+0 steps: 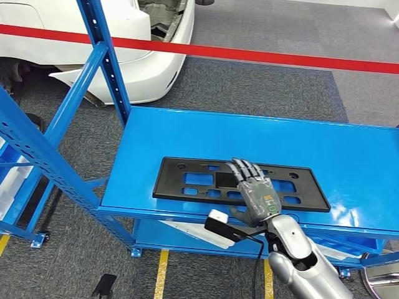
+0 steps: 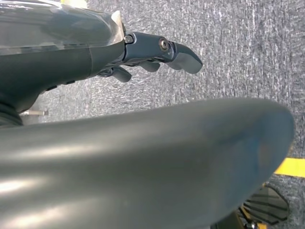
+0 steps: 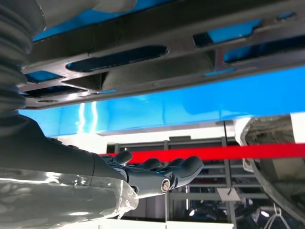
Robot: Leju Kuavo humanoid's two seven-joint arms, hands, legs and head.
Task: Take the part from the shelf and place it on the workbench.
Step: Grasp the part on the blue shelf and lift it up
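The part is a flat black rectangular frame (image 1: 188, 180) with several cut-outs, lying flat on the top level of the blue shelf (image 1: 188, 134). My right hand (image 1: 256, 190) is stretched out over the right half of the frame, fingers straight and apart, holding nothing. In the right wrist view the frame (image 3: 179, 71) runs close alongside the extended fingers (image 3: 179, 169), with a gap between them. My left hand (image 2: 158, 52) hangs over grey carpet with nothing in it, fingers loosely extended.
Blue slanted uprights (image 1: 103, 56) rise at the shelf's left end. Behind the shelf are a white car body (image 1: 141, 56) and a red barrier tape (image 1: 282, 57). A lower shelf level holds a pale part (image 1: 197, 230). Yellow lines (image 1: 161, 274) mark the grey floor.
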